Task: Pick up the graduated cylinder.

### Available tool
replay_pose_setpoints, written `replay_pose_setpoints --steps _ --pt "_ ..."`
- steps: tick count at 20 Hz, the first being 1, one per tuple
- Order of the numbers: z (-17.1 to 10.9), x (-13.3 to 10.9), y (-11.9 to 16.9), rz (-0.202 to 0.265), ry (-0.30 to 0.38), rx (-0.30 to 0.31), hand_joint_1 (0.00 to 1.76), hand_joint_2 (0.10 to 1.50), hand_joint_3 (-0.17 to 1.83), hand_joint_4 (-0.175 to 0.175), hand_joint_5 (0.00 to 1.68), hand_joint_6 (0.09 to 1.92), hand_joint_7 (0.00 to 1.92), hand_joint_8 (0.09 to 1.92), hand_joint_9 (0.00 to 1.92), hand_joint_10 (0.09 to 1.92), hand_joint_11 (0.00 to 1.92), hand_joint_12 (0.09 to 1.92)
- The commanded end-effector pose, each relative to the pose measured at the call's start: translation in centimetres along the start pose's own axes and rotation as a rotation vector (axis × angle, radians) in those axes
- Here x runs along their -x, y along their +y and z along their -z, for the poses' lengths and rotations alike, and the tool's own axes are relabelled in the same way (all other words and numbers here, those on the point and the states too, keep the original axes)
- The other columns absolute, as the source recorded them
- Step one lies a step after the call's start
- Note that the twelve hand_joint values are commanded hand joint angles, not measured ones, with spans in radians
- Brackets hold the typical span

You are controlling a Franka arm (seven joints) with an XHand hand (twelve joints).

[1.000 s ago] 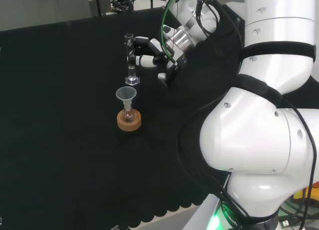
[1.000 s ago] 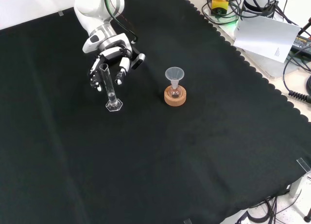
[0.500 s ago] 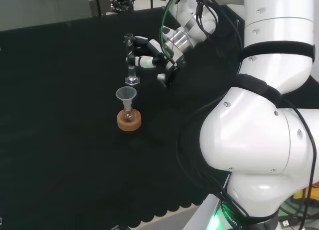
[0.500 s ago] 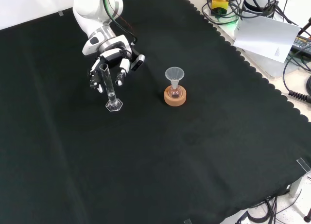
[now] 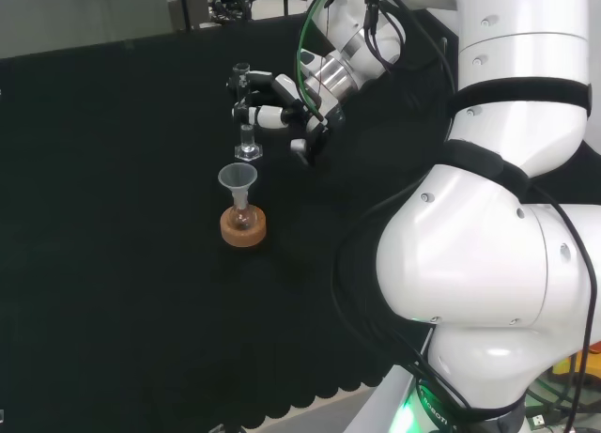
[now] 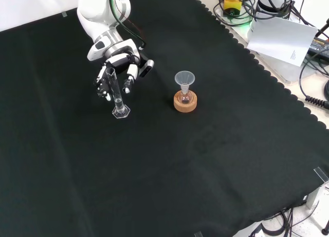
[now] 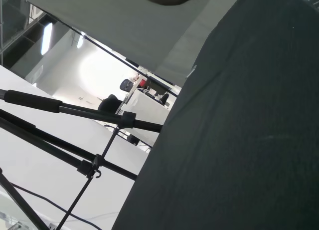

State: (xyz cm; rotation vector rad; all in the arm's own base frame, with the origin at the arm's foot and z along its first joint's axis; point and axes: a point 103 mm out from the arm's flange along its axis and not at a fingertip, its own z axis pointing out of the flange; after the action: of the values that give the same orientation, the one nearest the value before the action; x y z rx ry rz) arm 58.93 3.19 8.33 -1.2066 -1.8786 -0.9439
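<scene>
The graduated cylinder point(image 5: 245, 114) point(image 6: 116, 94) is a slim clear tube on a small clear foot, standing upright on the black cloth. The black and white hand point(image 5: 282, 109) point(image 6: 119, 66) is level with the tube's upper half, to its right in the head view and just behind it in the front view. Its fingers point(image 6: 104, 85) are spread and slightly bent, reaching down on both sides of the tube. I cannot tell whether any finger touches the glass. The cylinder's foot point(image 6: 120, 112) rests on the cloth.
A clear funnel point(image 5: 238, 177) point(image 6: 184, 78) sits in a small flask on a cork ring point(image 5: 242, 226) point(image 6: 185, 103), close to the cylinder. A sheet of paper point(image 6: 281, 36) and cables lie beyond the cloth's scalloped edge. The wrist view looks across black cloth point(image 7: 249, 130) toward tripod bars point(image 7: 75, 110).
The hand has moved a little toward the cylinder, leftward in the head view, so its fingers now straddle the tube. The cylinder and funnel have not moved.
</scene>
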Motion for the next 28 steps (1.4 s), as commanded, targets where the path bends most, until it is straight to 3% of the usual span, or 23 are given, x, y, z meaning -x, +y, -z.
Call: replay_pose_setpoints --steps 1,21,26,28 --pt "0.01 0.19 -0.01 0.000 0.005 0.005 1.09 1.01 -0.17 -0.026 0.66 0.57 0.61 0.62 0.98 0.34 0.85 1.01" --pt "-0.35 0.48 0.22 -0.004 0.002 -0.005 1.10 1.05 -0.17 -0.019 0.67 0.57 0.60 0.61 0.95 0.30 0.78 1.02" --pt "-0.55 0.43 0.23 -0.025 -0.034 0.005 1.18 1.14 -0.17 -0.013 0.83 0.56 0.69 0.61 1.02 0.30 0.89 1.00" --pt "-0.67 0.37 0.24 -0.040 -0.069 0.014 1.16 1.15 -0.08 -0.118 0.90 0.88 0.81 0.62 1.10 0.29 1.01 0.94"
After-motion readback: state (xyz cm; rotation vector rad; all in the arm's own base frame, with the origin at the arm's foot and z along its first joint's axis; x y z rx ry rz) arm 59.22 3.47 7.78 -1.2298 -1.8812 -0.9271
